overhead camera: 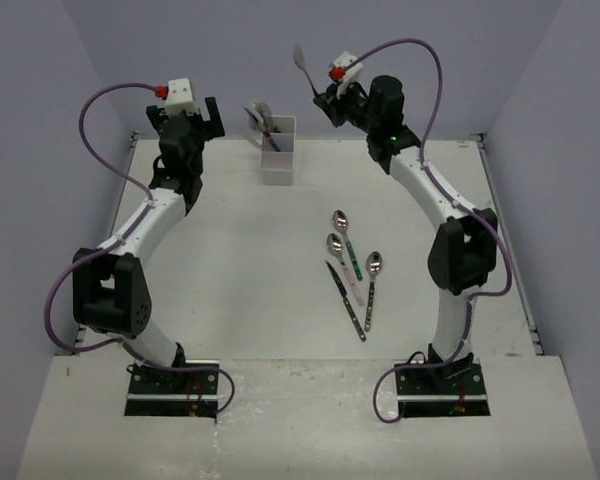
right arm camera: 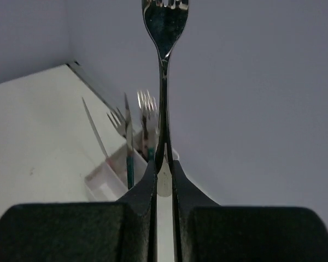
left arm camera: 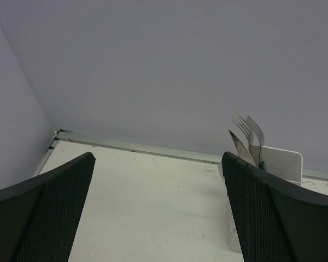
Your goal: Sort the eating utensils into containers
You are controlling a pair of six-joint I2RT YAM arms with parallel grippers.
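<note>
My right gripper [overhead camera: 321, 97] [right arm camera: 164, 164] is raised at the back, to the right of the white container [overhead camera: 278, 150] [right arm camera: 112, 177], and is shut on a silver utensil [overhead camera: 301, 60] [right arm camera: 164, 82] held head up. Its tined head shows in the top view; the wrist view cuts off the tips. Forks [left arm camera: 249, 131] [right arm camera: 145, 106] and a knife [right arm camera: 93, 123] stand in the container [left arm camera: 281, 164]. On the table lie three spoons [overhead camera: 346, 240] [overhead camera: 343, 262] [overhead camera: 372, 285] and a black-handled knife [overhead camera: 346, 300]. Far left of the container, my left gripper [overhead camera: 193, 110] [left arm camera: 158, 180] is open with nothing in it.
The back wall rises just behind the container and both grippers. A side wall [left arm camera: 11, 109] stands close on the left. The loose utensils lie to the left of the right arm's elbow [overhead camera: 462, 250].
</note>
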